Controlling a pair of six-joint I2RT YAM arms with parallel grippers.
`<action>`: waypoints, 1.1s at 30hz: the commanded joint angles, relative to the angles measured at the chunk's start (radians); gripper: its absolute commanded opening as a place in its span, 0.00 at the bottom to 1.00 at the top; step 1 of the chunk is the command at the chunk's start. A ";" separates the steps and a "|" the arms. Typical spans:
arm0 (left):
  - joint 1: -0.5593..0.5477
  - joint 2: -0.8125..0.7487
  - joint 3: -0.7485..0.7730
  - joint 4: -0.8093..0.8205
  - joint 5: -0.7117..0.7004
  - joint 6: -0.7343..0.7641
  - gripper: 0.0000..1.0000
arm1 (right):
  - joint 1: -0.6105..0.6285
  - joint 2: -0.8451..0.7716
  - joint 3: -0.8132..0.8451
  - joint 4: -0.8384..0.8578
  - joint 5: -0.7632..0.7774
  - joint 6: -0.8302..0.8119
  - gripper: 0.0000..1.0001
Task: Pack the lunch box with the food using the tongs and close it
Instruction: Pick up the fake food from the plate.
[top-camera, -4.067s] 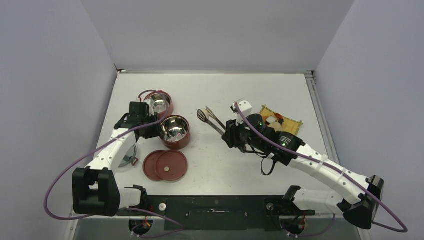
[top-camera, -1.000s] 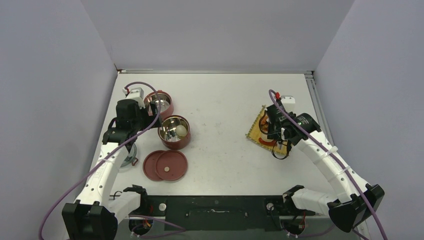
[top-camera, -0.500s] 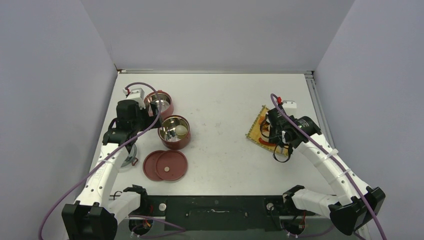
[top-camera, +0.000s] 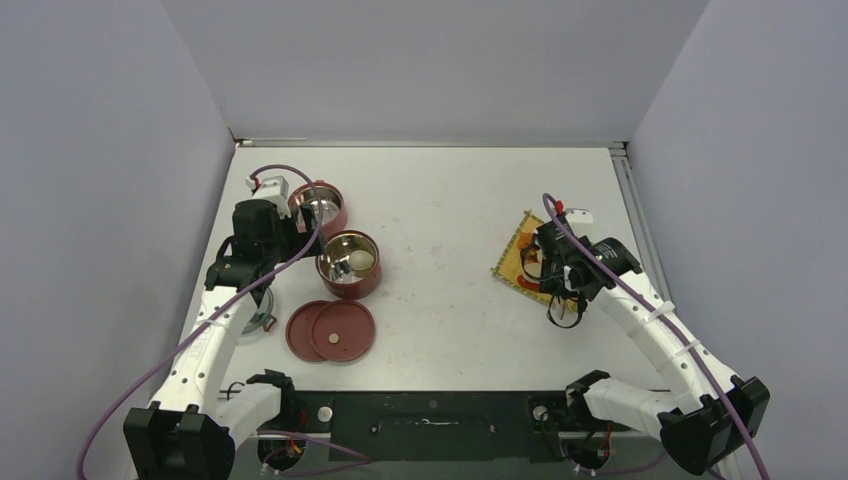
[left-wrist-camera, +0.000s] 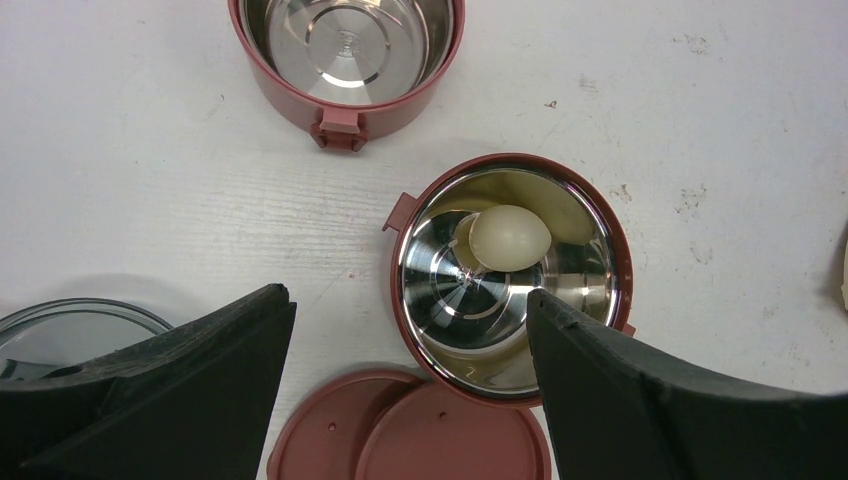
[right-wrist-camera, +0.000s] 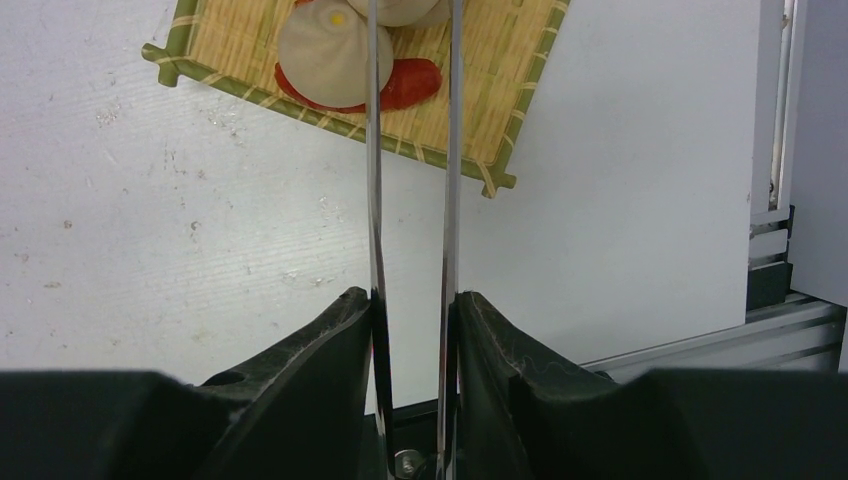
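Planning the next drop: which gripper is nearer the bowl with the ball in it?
Left. The left gripper hovers open just beside that bowl. The right gripper is across the table over the mat, shut on the tongs.

Far bowl (top-camera: 322, 204) behind near bowl (top-camera: 349, 270), ball (left-wrist-camera: 510, 238) inside; lids (top-camera: 331, 331) before; mat (top-camera: 511, 264) right, food (right-wrist-camera: 325, 55) on it.

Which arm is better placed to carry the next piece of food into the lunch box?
Right. The right claw grips the tongs, whose arms extend over the food on the mat. The left claw is open and empty above the bowl.
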 joint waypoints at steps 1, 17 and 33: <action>-0.005 -0.016 0.006 0.021 -0.008 0.002 0.85 | -0.010 -0.027 0.000 0.034 -0.011 0.006 0.27; -0.005 -0.022 0.004 0.024 -0.006 0.001 0.85 | -0.010 -0.043 0.142 -0.027 0.078 -0.037 0.05; -0.005 -0.024 0.002 0.024 0.000 -0.011 0.85 | -0.008 -0.107 0.199 0.070 -0.109 -0.196 0.05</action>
